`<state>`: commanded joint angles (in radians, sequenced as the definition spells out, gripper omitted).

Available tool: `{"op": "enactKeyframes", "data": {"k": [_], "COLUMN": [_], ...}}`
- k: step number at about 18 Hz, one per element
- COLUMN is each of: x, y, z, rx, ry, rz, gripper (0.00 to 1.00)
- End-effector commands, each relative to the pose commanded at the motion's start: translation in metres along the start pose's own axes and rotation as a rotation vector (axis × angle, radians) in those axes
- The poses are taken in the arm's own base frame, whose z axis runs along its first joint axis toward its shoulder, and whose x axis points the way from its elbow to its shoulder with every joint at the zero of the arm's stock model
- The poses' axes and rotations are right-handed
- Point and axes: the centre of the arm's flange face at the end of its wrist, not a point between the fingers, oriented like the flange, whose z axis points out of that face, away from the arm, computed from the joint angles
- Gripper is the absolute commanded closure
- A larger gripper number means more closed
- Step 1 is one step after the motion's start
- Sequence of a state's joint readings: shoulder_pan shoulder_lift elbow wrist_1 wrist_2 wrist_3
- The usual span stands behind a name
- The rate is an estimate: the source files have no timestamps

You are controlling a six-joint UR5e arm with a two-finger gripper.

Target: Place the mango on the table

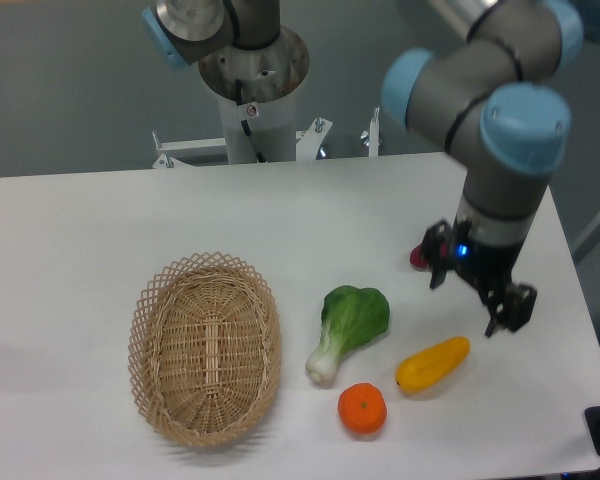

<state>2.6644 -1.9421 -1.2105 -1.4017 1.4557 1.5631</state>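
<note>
On the white table (100, 220): one wicker basket (205, 346), one bok choy (348, 327), one mango (432, 364), one tangerine (362, 409) and one partly hidden purple-red sweet potato (420, 257), beneath one robot arm (500, 130).

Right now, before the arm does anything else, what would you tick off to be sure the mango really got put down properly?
1. Mango lying on the table: ok, it rests flat on the white top.
2. Gripper let go: ok, it is open and above the mango with a clear gap between them.
3. Mango clear of its neighbours: ok, it lies apart from the tangerine and the bok choy.
4. Mango outside the basket: ok, the basket is empty.
5. Mango away from the table edge: ok, white surface shows all around it.
6. Sweet potato unharmed behind the gripper: cannot tell, mostly hidden.
</note>
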Motion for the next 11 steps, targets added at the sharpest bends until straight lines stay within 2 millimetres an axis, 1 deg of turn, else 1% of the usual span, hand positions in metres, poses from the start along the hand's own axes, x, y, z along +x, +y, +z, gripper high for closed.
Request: {"op": "enactKeyframes", "data": {"k": [1,4,5,10,11], "x": [0.0,-0.004,-0.002,0.0,0.0], "y": [0.007,0.028,0.033,0.066,0.068], "z": [-0.01,-0.02,-0.028,-0.044,-0.044], "rx": [-0.003,-0.009,-0.009,-0.021,-0.023], "ry": [-0.003,-0.013,-0.023,-0.023,-0.022], "rz": [-0.012,-0.028,-0.014,0.011,0.019], "gripper": [0.0,0.0,0.0,0.0,0.0]}}
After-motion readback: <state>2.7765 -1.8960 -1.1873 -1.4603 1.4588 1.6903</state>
